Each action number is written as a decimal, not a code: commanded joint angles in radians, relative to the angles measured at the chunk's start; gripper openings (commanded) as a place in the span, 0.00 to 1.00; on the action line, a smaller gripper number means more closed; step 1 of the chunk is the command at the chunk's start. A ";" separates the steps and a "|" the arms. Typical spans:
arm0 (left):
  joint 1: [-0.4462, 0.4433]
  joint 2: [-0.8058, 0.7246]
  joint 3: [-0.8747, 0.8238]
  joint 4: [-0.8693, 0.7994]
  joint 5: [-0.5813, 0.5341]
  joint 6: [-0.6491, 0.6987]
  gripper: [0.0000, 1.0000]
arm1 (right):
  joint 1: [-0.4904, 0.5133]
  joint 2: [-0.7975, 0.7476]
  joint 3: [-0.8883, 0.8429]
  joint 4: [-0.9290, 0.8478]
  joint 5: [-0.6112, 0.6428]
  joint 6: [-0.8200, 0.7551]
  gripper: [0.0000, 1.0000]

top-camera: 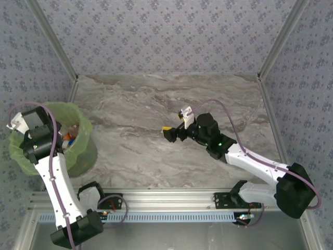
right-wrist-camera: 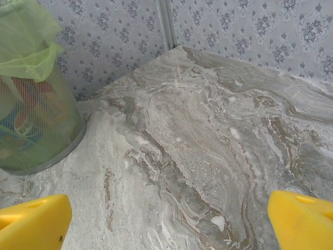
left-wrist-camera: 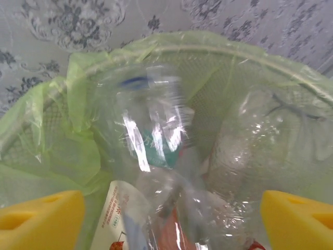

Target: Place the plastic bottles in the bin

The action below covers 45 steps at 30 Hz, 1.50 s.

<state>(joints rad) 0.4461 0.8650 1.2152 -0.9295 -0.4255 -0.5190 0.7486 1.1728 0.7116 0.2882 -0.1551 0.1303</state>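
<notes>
Left pincer (left-wrist-camera: pixel 166 225): jaws spread wide, yellow fingertips (left-wrist-camera: pixel 41 217) at the lower corners of its wrist view, nothing clamped between them. Just beyond them is a clear bottle (left-wrist-camera: pixel 151 122), smeared in the picture, with a blue streak near its top. It touches neither fingertip. I judge it let go and dropping.

Below it, printed wrappers and crumpled clear plastic lie heaped inside the bin (left-wrist-camera: pixel 218 52). The green bag (left-wrist-camera: pixel 47 120) folds over the rim all round.

Right pincer (right-wrist-camera: pixel 166 224): equally wide open, holding nothing, hanging over the marble tabletop (right-wrist-camera: pixel 208 130). It is well apart from the bin, which stands at the tabletop's left side near the patterned wall (right-wrist-camera: pixel 104 26).

Step in hand, as I read it: the drop.

- Hold the left wrist centred over the mouth, jaws wide, until the bottle settles below the rim.
- Lift straight up, so a fingertip cannot snag the loose bag and tip the bin.
- The heap looks high, so a light bottle may bounce or roll out; I would check the overhead view before parking.

Every bottle I can find sits in the bin, so I judge the task close to done.
</notes>
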 commanded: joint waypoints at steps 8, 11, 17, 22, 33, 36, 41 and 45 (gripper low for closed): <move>0.006 -0.097 0.098 0.038 0.330 -0.010 0.99 | 0.002 0.012 0.038 0.014 0.015 -0.004 0.99; 0.000 -0.105 0.111 0.078 0.485 -0.076 0.99 | -0.001 -0.003 0.024 0.024 0.056 0.001 0.99; -0.278 -0.104 0.073 0.241 0.490 -0.142 0.99 | -0.038 -0.064 -0.014 0.048 0.147 0.032 0.99; -0.702 0.009 0.082 0.329 0.215 -0.014 0.99 | -0.099 -0.149 -0.067 0.027 0.244 0.058 0.99; -0.934 0.215 -0.098 0.610 -0.059 0.245 0.99 | -0.349 -0.313 -0.147 -0.172 0.459 0.151 0.99; -0.908 0.217 -0.183 0.656 -0.117 0.275 0.99 | -0.444 -0.329 -0.169 -0.214 0.464 0.172 0.99; -0.781 0.203 -0.344 0.753 -0.067 0.269 0.99 | -0.570 -0.338 -0.215 -0.218 0.457 0.211 0.99; -0.666 0.179 -0.496 0.884 -0.020 0.285 0.99 | -0.634 -0.341 -0.230 -0.218 0.442 0.233 0.99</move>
<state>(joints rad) -0.2710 1.0798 0.7807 -0.1787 -0.4648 -0.2607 0.1440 0.8486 0.4919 0.0822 0.2745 0.3241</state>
